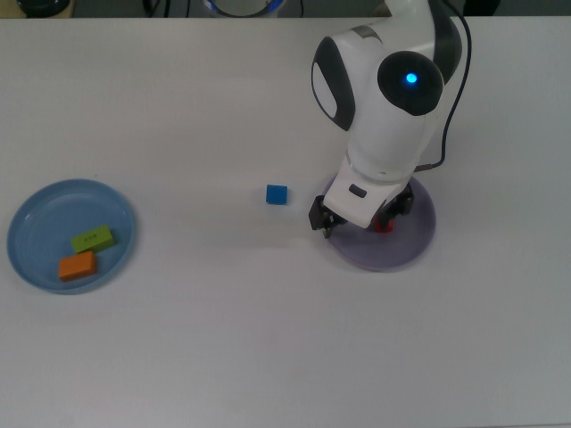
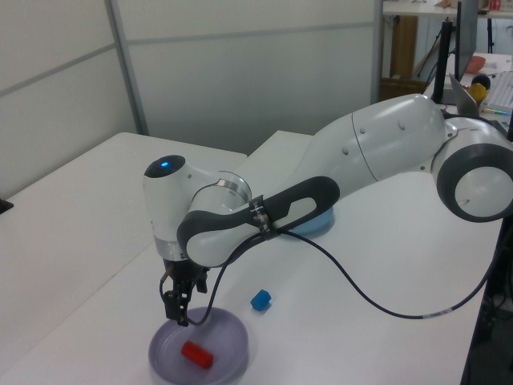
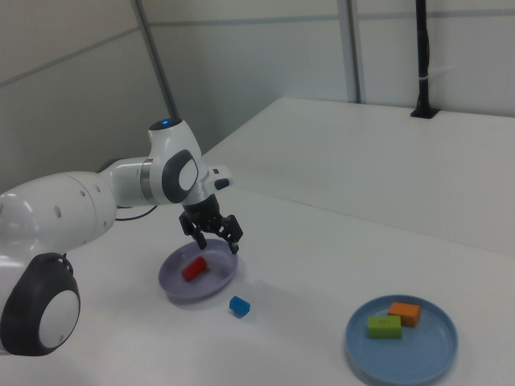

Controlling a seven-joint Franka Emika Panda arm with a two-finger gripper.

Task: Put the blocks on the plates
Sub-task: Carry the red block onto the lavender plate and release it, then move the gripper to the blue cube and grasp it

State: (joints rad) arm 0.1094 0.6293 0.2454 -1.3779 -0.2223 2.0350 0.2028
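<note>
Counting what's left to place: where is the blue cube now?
The blue cube sits on the bare table in the top view, just left of the lavender plate.

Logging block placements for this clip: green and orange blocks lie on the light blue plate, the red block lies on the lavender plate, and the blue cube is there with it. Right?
Not quite: the blue cube sits on the table beside the lavender plate, as the left view shows. The rest is correct.
</note>
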